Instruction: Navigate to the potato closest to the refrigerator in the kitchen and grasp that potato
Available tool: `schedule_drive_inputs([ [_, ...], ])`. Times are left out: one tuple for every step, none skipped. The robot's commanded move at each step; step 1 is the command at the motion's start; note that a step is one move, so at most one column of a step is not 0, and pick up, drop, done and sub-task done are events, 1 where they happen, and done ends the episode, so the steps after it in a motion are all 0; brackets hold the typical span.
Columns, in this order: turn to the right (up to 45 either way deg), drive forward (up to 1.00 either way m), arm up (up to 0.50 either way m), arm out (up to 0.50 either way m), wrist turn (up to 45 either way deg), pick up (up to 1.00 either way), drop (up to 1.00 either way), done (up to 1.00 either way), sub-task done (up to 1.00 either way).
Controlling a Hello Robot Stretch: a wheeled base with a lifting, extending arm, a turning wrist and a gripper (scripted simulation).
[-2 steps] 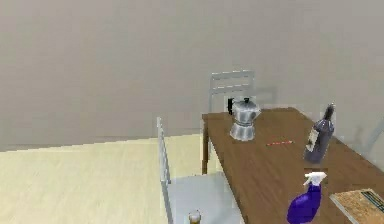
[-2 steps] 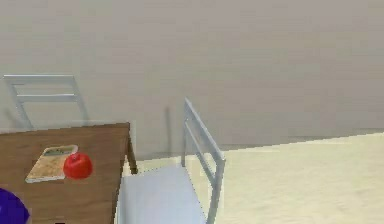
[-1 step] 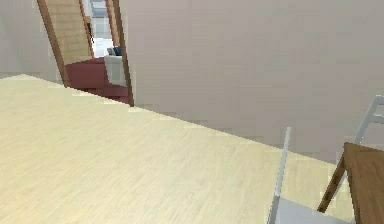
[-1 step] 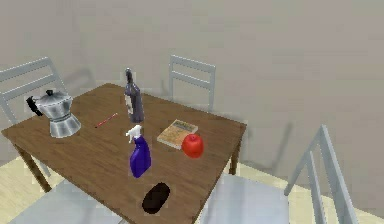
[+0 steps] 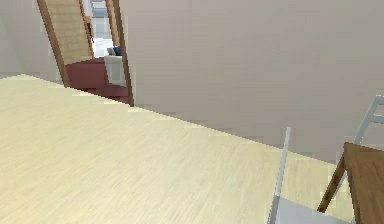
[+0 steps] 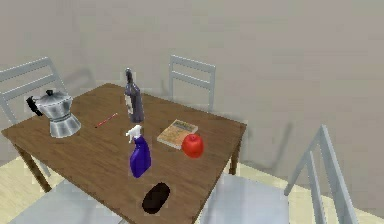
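1. Well, you are risking a false target here. A dark oval lump [image 6: 153, 197] is lying at the near edge of the worktop [image 6: 95, 150], at 6 o'clock from the blue spray bottle [image 6: 138, 156]. I am not managing to tell whether it is a potato. This room is reading to me as a dining room, not a kitchen.
2. In the forward view, the doorway [image 5: 95, 50] is sitting at 11 o'clock and the white chair [image 5: 300, 195] at 4 o'clock. In turning the base toward the doorway, you are risking a clip against that chair.
3. You are not getting enough to tell whether the hand is wide, narrow or holding anything.
4. I am judging that the potato is most likely the dark oval lump on the worktop. You are not yet able to tell where it lies relative to the hand.
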Motion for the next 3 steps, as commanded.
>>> schedule_drive_inputs([
  [0.0,0.0,0.36,0.0,0.0,0.0,0.0,0.0,0.0],
  [0.0,0.0,0.0,0.14,0.0,0.0,0.0,0.0,0.0],
  [0.0,0.0,0.0,0.0,45.0,0.0,0.0,0.0,0.0],
])
